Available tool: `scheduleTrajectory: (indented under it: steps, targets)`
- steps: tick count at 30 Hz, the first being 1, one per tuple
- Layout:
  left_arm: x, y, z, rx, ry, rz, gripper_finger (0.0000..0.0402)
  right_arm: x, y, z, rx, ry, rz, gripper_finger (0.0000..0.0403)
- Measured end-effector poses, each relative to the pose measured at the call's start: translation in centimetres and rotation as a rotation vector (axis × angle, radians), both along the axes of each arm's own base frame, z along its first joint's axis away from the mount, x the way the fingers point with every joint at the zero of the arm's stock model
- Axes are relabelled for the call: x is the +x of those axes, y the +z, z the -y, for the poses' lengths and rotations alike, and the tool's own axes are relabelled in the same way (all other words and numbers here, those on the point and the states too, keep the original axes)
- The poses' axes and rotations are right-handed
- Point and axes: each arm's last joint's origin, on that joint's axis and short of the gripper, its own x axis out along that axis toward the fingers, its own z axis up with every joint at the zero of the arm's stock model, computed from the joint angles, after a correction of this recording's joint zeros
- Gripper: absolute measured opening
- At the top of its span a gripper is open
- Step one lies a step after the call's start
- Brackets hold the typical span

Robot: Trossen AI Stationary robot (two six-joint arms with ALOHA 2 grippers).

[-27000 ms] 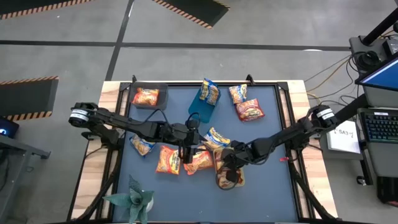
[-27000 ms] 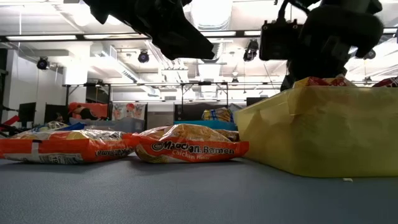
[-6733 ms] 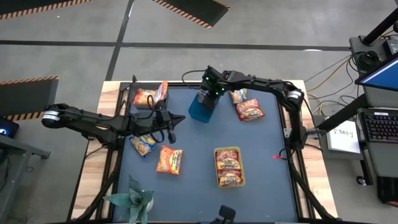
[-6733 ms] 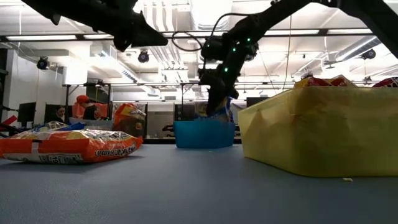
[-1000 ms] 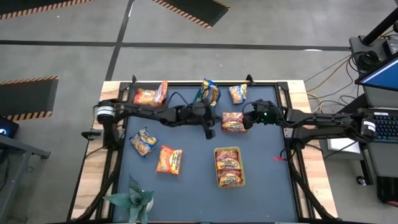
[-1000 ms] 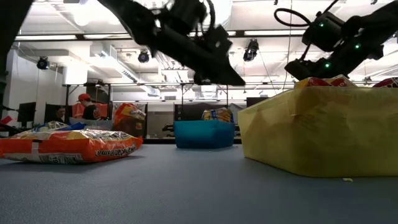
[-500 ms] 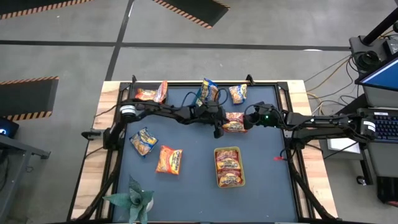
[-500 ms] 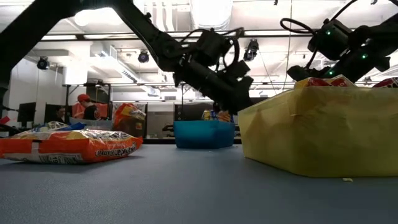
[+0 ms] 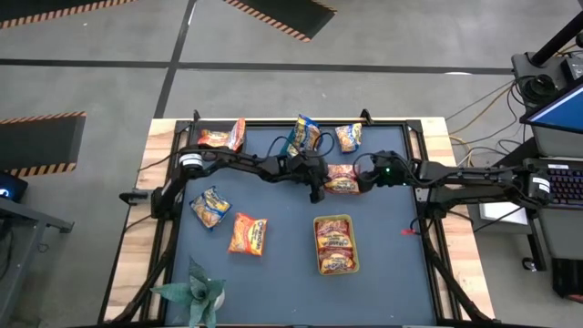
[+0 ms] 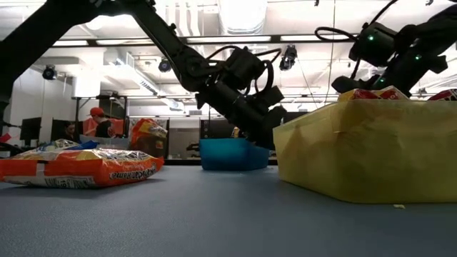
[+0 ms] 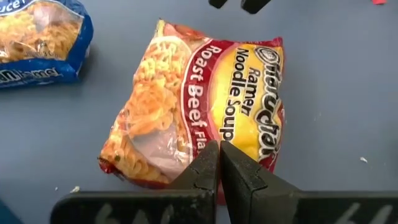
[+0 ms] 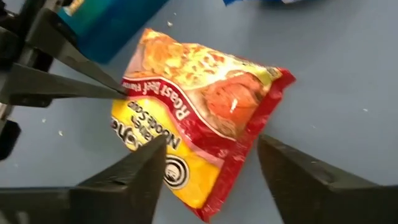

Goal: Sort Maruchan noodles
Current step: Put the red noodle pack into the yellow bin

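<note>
From above, a red noodle packet (image 9: 342,179) lies flat on the blue mat (image 9: 383,273), just beyond the yellow bin (image 9: 335,244). The left gripper (image 9: 318,189) sits at the packet's left edge and the right gripper (image 9: 361,179) at its right edge. A blue bin (image 9: 293,148) with a packet standing in it is beyond the red packet, and an orange packet and a blue packet lie to the left of the yellow bin.

At table height, the left gripper (image 10: 265,135) hangs low beside the yellow bin (image 10: 357,153), in front of the blue bin (image 10: 228,154).

From the left wrist, its fingers (image 11: 202,171) are pressed together, tips against the edge of the red packet (image 11: 205,102).

From the right wrist, its fingers (image 12: 140,171) are spread wide on either side of the packet (image 12: 202,106).
</note>
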Motion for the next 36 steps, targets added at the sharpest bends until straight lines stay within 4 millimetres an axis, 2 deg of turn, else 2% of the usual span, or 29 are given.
scheduleTrajectory:
  steps: [5, 11, 16, 28, 36]
  targets:
    - [0.0, 0.0, -0.1, 0.01, 0.037, -0.011, 0.0, -0.2, -0.4, -0.1, 0.008, -0.001, -0.019, 0.0301]
    - [-0.2, -0.1, -0.1, 0.004, 0.053, -0.027, 0.0, -0.7, -1.5, -0.2, 0.017, -0.017, -0.033, 0.0333]
    - [-0.2, -0.2, -0.1, 0.0, 0.056, -0.038, 0.0, -0.9, -2.5, -0.3, 0.002, -0.033, 0.051, 0.0336]
    - [-0.3, -0.2, -0.1, -0.012, 0.065, -0.04, 0.0, -2.7, -5.6, -1.0, 0.003, -0.094, 0.248, 0.0334]
    - [-0.3, -0.2, -0.1, -0.016, 0.068, -0.041, 0.0, -2.5, -5.7, -0.9, -0.01, -0.117, 0.266, 0.0332]
